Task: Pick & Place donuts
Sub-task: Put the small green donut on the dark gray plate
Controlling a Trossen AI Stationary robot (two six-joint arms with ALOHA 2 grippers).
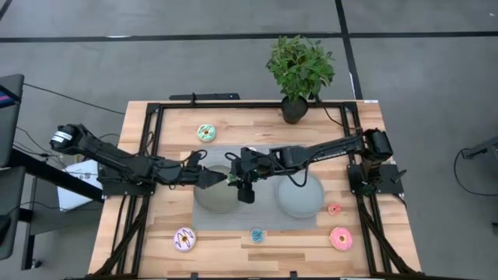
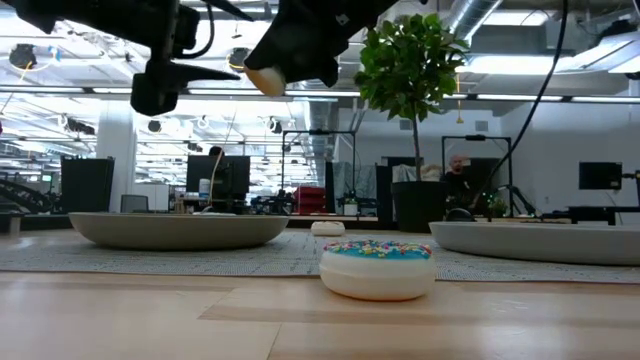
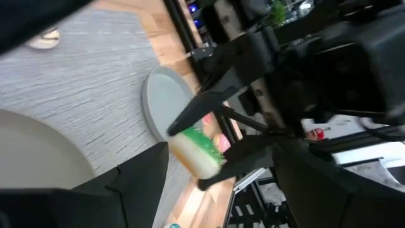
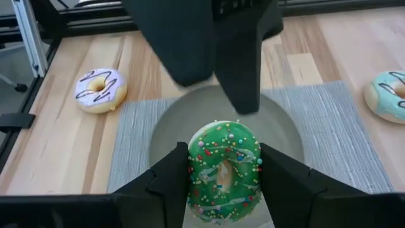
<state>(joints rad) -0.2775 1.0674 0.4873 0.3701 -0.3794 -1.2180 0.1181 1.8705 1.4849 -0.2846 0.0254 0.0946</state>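
A green-iced donut (image 4: 224, 171) with sprinkles hangs above the left grey plate (image 1: 212, 199), and my right gripper (image 1: 236, 179) is shut on it. My left gripper (image 1: 219, 178) reaches in from the table's left and is open, its two dark fingers (image 4: 243, 76) close over the donut's upper rim. Flat on the wood lie a teal donut (image 1: 206, 132), a purple-white donut (image 1: 184, 239), a blue donut (image 1: 257, 235), a tiny red donut (image 1: 334, 208) and a pink donut (image 1: 341, 238). My right gripper pinches the green donut by two opposite sides of its outer rim (image 4: 193, 174) between its two fingers. The fingers slant down from the table's right. The donut stands on edge, icing toward the wrist, lifted clear above the plate. Whether my left gripper touches the donut I cannot tell.
A second grey plate (image 1: 301, 197) lies on the grey mat (image 1: 257, 222) to the right. A potted plant (image 1: 299, 74) stands at the far edge. Black frame rails (image 1: 144, 155) run along the table's left and right sides.
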